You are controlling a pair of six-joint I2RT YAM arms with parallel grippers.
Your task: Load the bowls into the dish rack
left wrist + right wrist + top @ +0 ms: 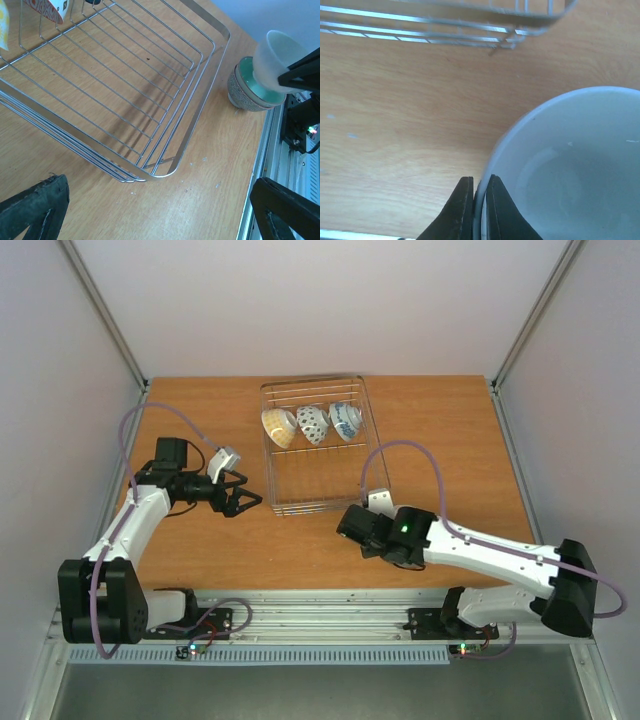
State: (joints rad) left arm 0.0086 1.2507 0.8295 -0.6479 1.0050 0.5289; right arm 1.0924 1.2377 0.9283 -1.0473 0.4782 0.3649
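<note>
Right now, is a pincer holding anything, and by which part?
The right pincer pinches the white bowl by its rim. The left pincer is open, holding nothing.

bowls (313,424): 5 seen, perhaps more nested | dish rack (320,482): 1

Dish rack (318,483): 12 o'clock end blocked by cream bowl (279,427), dotted bowl (312,424), blue-and-white bowl (346,421), side by side. 6 o'clock half bare wire; you can enter from above. Left gripper (250,490) crowds 8 o'clock corner; white bowl (277,57), stacked bowls (245,95) near 5 o'clock corner.
</note>
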